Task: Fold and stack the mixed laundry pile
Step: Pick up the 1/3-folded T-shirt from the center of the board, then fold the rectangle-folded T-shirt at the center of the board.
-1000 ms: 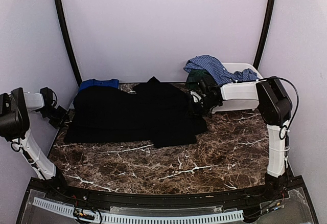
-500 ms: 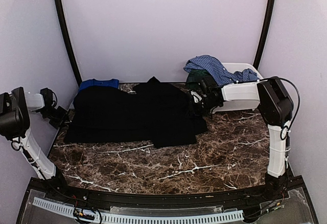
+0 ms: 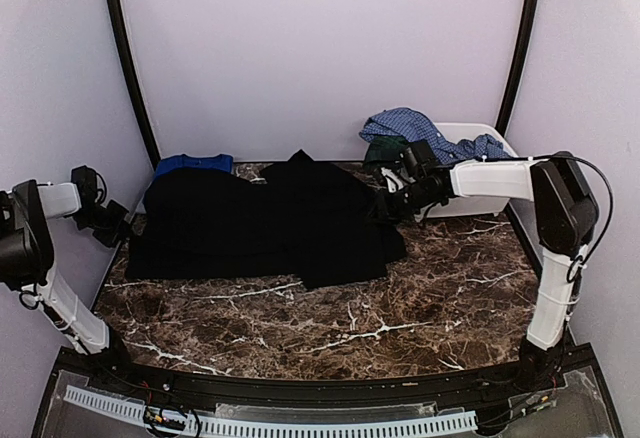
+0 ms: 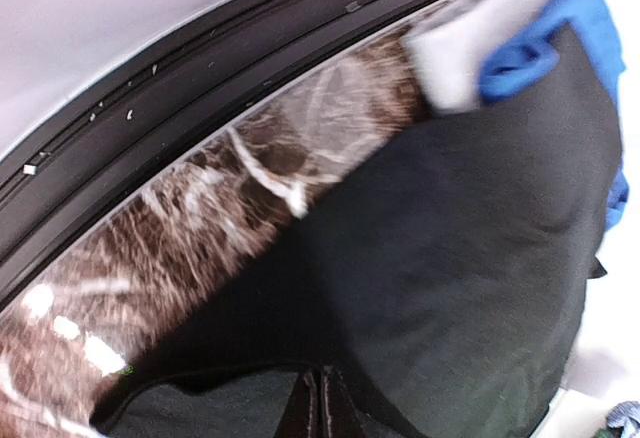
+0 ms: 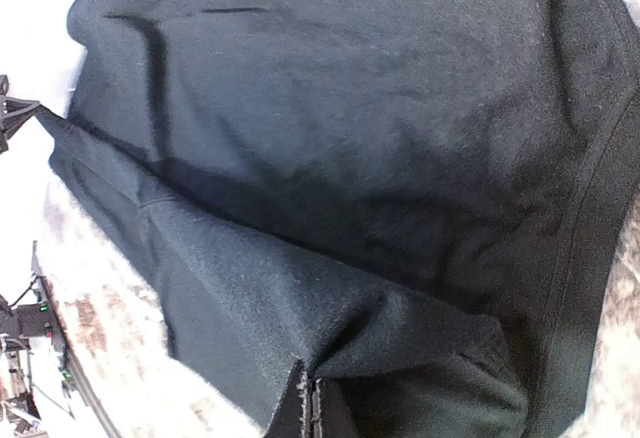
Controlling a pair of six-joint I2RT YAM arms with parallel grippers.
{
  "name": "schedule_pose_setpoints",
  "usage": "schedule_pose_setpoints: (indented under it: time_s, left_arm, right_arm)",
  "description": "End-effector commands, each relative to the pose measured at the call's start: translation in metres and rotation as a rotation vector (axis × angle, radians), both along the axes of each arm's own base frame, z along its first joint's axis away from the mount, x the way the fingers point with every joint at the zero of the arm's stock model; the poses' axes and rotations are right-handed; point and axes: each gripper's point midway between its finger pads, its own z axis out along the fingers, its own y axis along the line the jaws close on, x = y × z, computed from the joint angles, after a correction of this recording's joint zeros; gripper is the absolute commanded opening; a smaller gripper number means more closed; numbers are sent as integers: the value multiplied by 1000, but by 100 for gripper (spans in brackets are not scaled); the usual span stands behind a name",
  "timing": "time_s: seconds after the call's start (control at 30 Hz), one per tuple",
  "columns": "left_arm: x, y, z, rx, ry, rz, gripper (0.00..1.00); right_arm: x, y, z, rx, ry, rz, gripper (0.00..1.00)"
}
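Nearest, the 2 arms rise from the table's (image 3: 400, 308) front edge, 1 at each corner, over bare brown marble veined in white. Further in, the black garment (image 3: 260, 223) lies spread across the middle and left of the table. It is wider than it is deep, and a loose flap reaches toward the front near its right side.

The left gripper (image 3: 118, 226) sits at the garment's left edge, low by the table's side rim. In its wrist view the fingers (image 4: 303, 413) are pressed together with the black hem running straight into them, so the jaws are clamped on that hem. From there the cloth stretches away smooth, with marble showing beside it.

The right gripper (image 3: 388, 206) is at the garment's right edge, reaching in from the right with its forearm stretched level. Its wrist view shows the fingers (image 5: 300, 413) closed tight on a raised ridge of black cloth. The fabric is pulled up into a fold at the pinch while the rest lies flat on the marble.

Behind the garment's left part, a blue tee (image 3: 195, 164) lies against the back wall, its near edge covered by the black cloth. At the far right stands the bin (image 3: 478, 203), just behind the right gripper. A plaid piece (image 3: 383, 153) hangs at its left end, and a checked shirt (image 3: 415, 126) is draped over the plaid piece and the bin's rim.
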Motion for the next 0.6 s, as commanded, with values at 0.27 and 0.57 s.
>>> schedule_pose_setpoints:
  time_s: [0.27,0.57]
  left_arm:
    - [-76,-30,66,-17,-34,74,0]
    - [-158,-48,55,-34,215,158,0]
  right_arm:
    - [-49,-20,67,100,-74,-13,0]
    - [-87,-35,64,98,-27,-21,0]
